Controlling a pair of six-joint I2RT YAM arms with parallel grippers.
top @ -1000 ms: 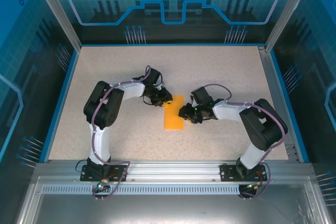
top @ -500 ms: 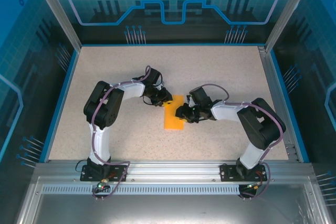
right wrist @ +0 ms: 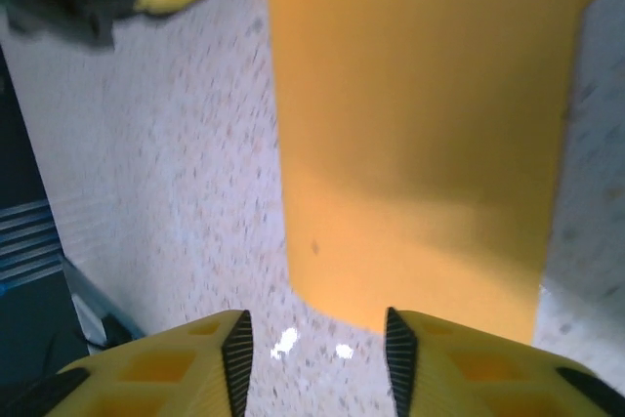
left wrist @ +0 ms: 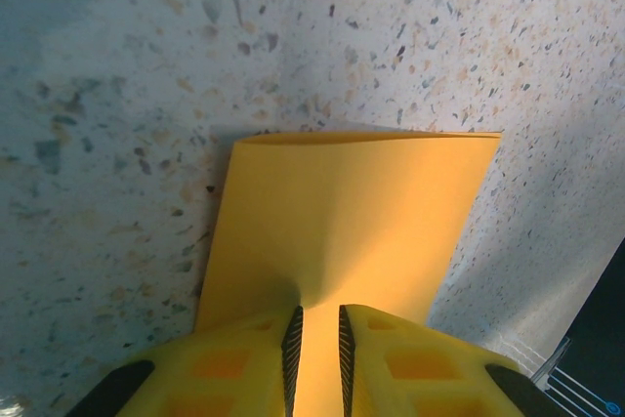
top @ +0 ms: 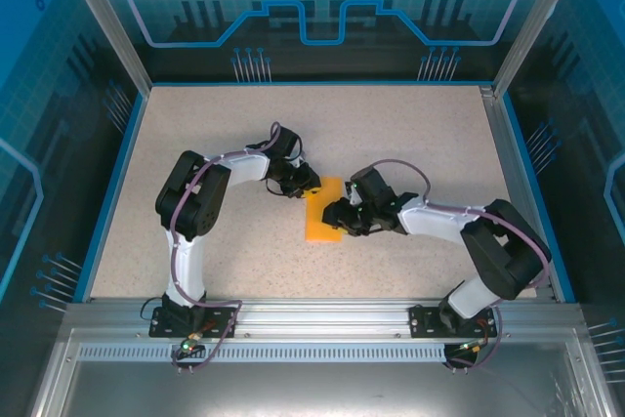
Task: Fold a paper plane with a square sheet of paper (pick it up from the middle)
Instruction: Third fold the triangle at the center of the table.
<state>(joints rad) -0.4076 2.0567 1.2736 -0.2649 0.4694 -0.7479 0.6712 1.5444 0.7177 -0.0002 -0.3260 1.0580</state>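
With the left tool (left wrist: 316, 324) holding the far part of the folded paper (top: 323, 210) flat on the tabletop (top: 410, 134), the open right tool (right wrist: 314, 327) at its right edge should press the crease slowly, without dragging.

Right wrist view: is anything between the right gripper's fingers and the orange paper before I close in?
Nothing visible does. The right gripper is open, with the paper sheet lying directly ahead on the table. The left gripper is part open over the sheet's far end, clear of that approach.
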